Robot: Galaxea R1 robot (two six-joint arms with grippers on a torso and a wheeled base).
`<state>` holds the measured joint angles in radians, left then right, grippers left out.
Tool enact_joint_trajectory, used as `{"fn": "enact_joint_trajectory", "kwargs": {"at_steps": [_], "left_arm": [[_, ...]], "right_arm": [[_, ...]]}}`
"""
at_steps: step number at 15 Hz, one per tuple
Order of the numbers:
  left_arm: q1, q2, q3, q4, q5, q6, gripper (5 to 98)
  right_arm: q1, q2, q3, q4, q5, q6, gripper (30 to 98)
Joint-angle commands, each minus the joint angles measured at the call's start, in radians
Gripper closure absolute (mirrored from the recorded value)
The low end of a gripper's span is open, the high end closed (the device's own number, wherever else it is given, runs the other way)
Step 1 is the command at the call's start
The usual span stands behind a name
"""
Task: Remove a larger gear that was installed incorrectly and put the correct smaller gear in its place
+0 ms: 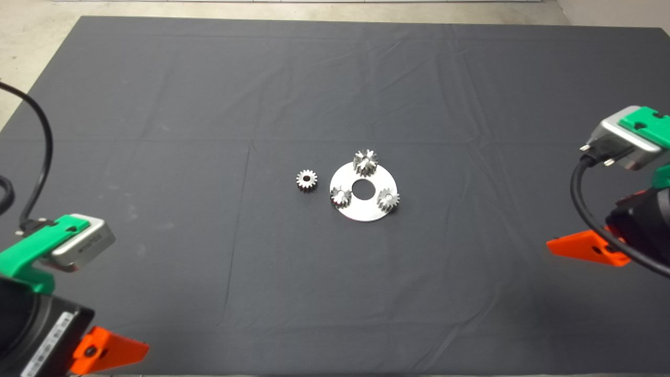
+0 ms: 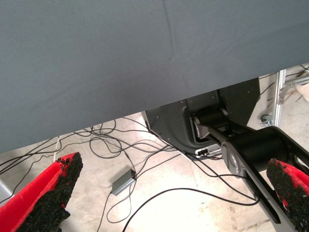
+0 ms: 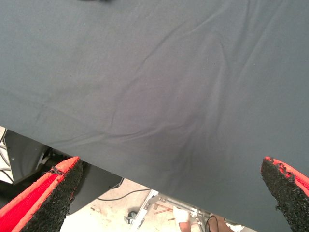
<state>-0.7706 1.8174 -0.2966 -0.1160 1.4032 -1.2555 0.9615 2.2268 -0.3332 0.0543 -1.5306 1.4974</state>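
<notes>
A round silver plate [image 1: 366,210] with a central hole lies mid-mat in the head view. The larger gear [image 1: 365,161], darker with coarse flared teeth, stands on the plate's far edge. Two small shiny gears [image 1: 340,196] [image 1: 388,199] sit on its near left and near right. The smaller gear [image 1: 306,180] lies loose on the mat just left of the plate. My left gripper [image 1: 112,350] waits at the lower left edge, open and empty, fingers wide apart in its wrist view [image 2: 176,166]. My right gripper [image 1: 581,247] waits at the right edge, open and empty [image 3: 174,164].
The dark mat [image 1: 209,131] covers the table and has creases. The left wrist view shows the mat's edge, the robot's base [image 2: 212,125] and cables on the floor. The right wrist view shows bare mat [image 3: 159,87] and floor beyond its edge.
</notes>
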Motion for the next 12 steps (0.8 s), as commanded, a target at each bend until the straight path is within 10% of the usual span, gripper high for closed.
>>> {"fn": "enact_joint_trajectory", "kwargs": {"at_steps": [1,8,12], "left_arm": [[-0.012,0.001,0.013,-0.019,-0.018,0.004,5.8],[-0.012,-0.006,0.013,-0.019,-0.029,0.005,5.8],[-0.012,-0.008,0.013,-0.019,-0.027,0.005,5.8]], "right_arm": [[0.017,-0.007,-0.001,0.03,-0.019,0.006,30.8],[-0.004,-0.066,-0.002,0.021,-0.017,0.003,30.8],[-0.121,-0.048,-0.026,-0.068,-0.013,-0.009,30.8]]}}
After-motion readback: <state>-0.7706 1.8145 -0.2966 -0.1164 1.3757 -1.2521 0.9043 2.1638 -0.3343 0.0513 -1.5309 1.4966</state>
